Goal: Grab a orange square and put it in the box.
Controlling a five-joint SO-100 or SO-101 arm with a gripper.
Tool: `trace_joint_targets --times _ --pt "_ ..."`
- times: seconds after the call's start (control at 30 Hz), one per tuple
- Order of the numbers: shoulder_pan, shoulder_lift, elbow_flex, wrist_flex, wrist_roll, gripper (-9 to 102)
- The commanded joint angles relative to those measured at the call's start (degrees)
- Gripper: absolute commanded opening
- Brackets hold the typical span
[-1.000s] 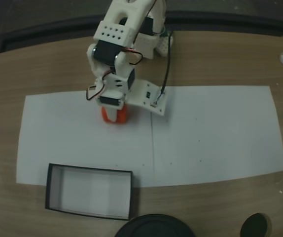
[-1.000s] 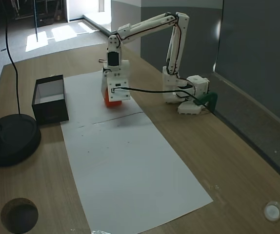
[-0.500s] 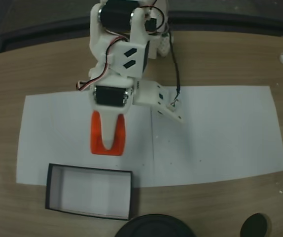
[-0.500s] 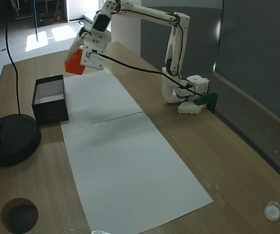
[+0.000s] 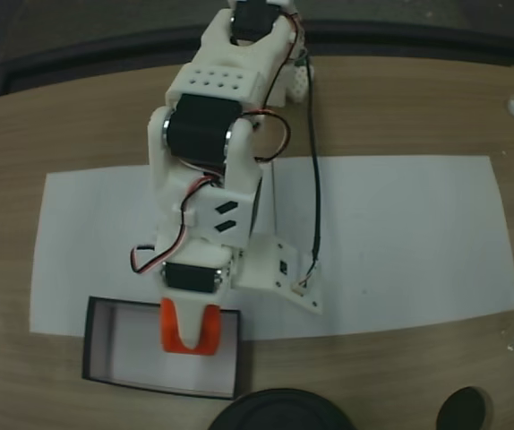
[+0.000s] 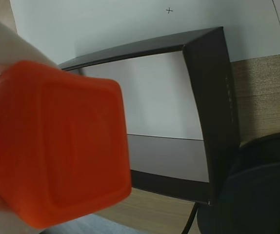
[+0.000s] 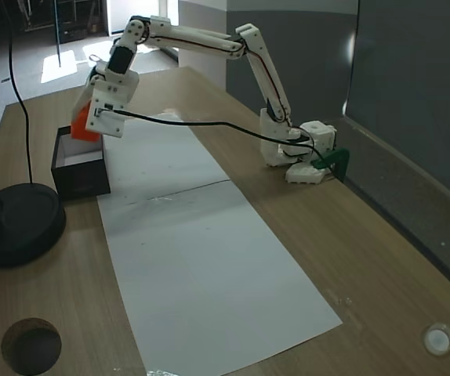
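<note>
White two-finger gripper (image 5: pixel 190 333) clamped on the small bright orange-red cube (image 6: pixel 52 146), held up in the air, not resting on anything. In the wrist view the cube sits close to the lens, one pale finger (image 6: pixel 8 41) visible behind its upper left edge.

Landmark: the shallow rectangular box with thin black walls and pale inside (image 5: pixel 94 345). In a fixed view from above, the cube (image 5: pixel 189 328) hangs over the box's far wall, toward its right-hand half. In another fixed view, from the side, the cube (image 7: pixel 84 127) is above the box (image 7: pixel 81 178) at its far end, clear of the rim.

Key relation: box floor (image 6: pixel 164 97) lies below and slightly ahead of the claw; the box's long axis runs across the reach. Judgement: carry nearly done, release not yet made; a little more reach toward the box's middle, then let go. Risk: cube clipping the far wall.

Round black base (image 7: pixel 13 223) stands just beside the box, outside it.
</note>
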Motion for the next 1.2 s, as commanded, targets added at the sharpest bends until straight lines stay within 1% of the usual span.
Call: trace_joint_targets --times 0.0,0.27,0.33,0.4,0.5,0.57,0.6,0.7,0.77,0.8,0.93,1.0,1.17 --pt "0.26 -0.97 -9.14 0.0 0.18 15" --pt "2.02 -9.84 -15.03 0.53 0.26 16" --pt "2.02 -10.9 -15.47 0.62 0.0 18" --pt "2.02 -11.07 -15.47 0.62 0.0 25" --pt "2.02 -10.99 -15.47 2.2 0.09 40" --pt "2.02 -10.81 -15.47 3.25 0.0 47" --pt "2.02 -10.81 -15.56 3.69 0.0 49" --pt "2.11 -10.81 -15.56 4.22 0.0 50" --pt "2.11 -10.28 -15.56 5.36 0.0 47" --pt "2.11 -9.4 -15.56 6.42 0.0 44" --pt "2.02 -2.46 -15.56 10.72 0.44 23" --pt "1.41 1.85 -15.38 13.36 0.44 16" --pt "-1.49 11.69 -14.85 21.36 -0.09 5"
